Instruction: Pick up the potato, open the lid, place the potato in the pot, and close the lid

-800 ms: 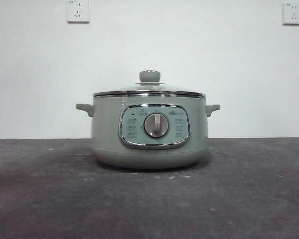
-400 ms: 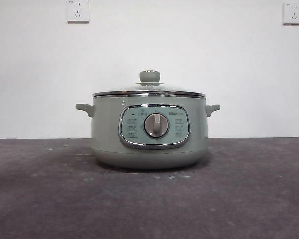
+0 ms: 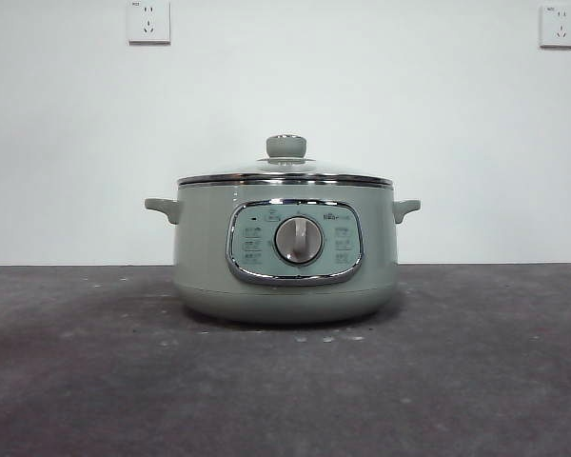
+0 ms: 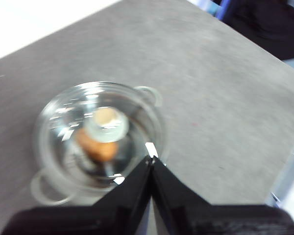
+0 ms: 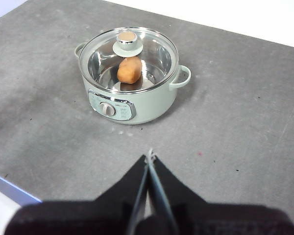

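We see the pot (image 3: 285, 249) on the grey table (image 3: 476, 381) with the lid (image 3: 285, 174) seated on its rim, and through the glass the potato (image 5: 129, 70) lies inside on the pot's floor. Our left gripper (image 4: 151, 160) hangs above the pot's edge and our right gripper (image 5: 149, 157) is well back from it, each with its jaws pressed together and holding nothing.

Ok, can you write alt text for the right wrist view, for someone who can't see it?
A sage-green pot stands on a grey table with its glass lid on, and an orange-brown potato shows through the glass, lying inside. In the foreground the right gripper is clear of the pot, its black jaws shut on nothing.
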Controlling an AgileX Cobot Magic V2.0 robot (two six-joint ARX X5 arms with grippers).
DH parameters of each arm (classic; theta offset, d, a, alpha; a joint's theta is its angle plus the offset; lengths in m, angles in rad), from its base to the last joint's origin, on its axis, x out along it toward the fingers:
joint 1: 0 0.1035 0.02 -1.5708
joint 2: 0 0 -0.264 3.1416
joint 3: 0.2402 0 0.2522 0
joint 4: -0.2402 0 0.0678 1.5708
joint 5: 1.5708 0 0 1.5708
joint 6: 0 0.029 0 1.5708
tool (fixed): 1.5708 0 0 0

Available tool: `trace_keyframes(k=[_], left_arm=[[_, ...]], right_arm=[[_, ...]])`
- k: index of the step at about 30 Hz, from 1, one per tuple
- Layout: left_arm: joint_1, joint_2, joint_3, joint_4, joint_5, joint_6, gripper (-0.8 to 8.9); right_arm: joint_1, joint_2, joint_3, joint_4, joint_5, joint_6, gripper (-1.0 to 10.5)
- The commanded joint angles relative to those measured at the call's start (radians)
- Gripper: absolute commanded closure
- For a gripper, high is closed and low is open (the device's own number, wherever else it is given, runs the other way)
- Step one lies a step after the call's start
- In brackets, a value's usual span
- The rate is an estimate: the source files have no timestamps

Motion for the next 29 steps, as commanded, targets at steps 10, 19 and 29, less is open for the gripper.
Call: trace_keyframes(k=[10, 19, 29], left_arm=[[0.258, -0.222, -0.025, 0.112, 0.002, 0.111, 8.17], [0.463, -0.547, -0.455, 0.404, 0.005, 0.165, 8.17], [0.536, -0.915, -1.232, 0.912, -0.002, 0.151, 8.17]], right_arm=[[0.0, 0.0, -0.008, -0.024, 0.001, 0.011, 9.5], [0.0, 0.0, -0.008, -0.024, 0.001, 0.011, 9.5], [0.0, 0.0, -0.008, -0.024, 0.001, 0.011, 9.5]])
